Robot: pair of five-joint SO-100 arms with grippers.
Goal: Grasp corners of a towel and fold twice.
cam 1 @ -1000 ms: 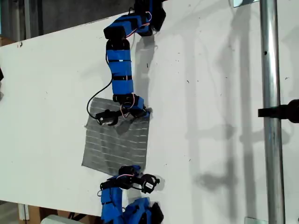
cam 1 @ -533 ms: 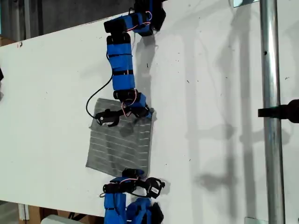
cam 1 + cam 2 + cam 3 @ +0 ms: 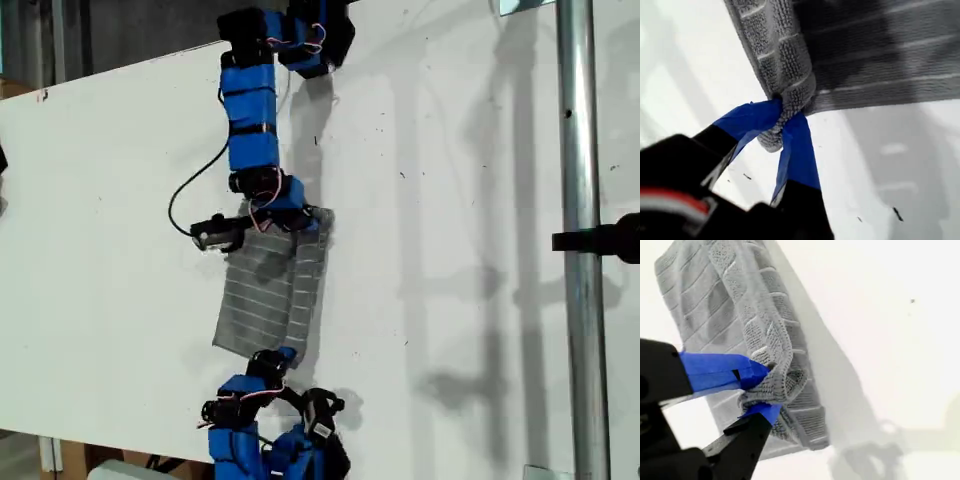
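Observation:
The grey striped towel point(image 3: 262, 290) lies on the white table point(image 3: 450, 150) between two blue arms, with a raised fold along its side toward the exterior view's right. The upper arm's gripper point(image 3: 305, 222) and the lower arm's gripper point(image 3: 280, 357) each hold one end of that side. Which of them is first I cannot tell. In the first wrist view my first gripper point(image 3: 785, 114) is shut on a bunched corner point(image 3: 771, 140) of the towel point(image 3: 865, 50). My second gripper point(image 3: 769, 390) is shut on another corner point(image 3: 785, 382), and the towel point(image 3: 700, 295) drapes away from it.
A metal pole point(image 3: 578, 250) with a black clamp point(image 3: 610, 238) stands at the exterior view's right. A black cable point(image 3: 185, 190) loops beside the upper arm. The table's edge runs along the exterior view's upper left and bottom.
The towel has become narrower: its far edge slid toward the exterior view's right and a fold rose along the gripped side. The upper arm drew back upward, and the lower arm rose.

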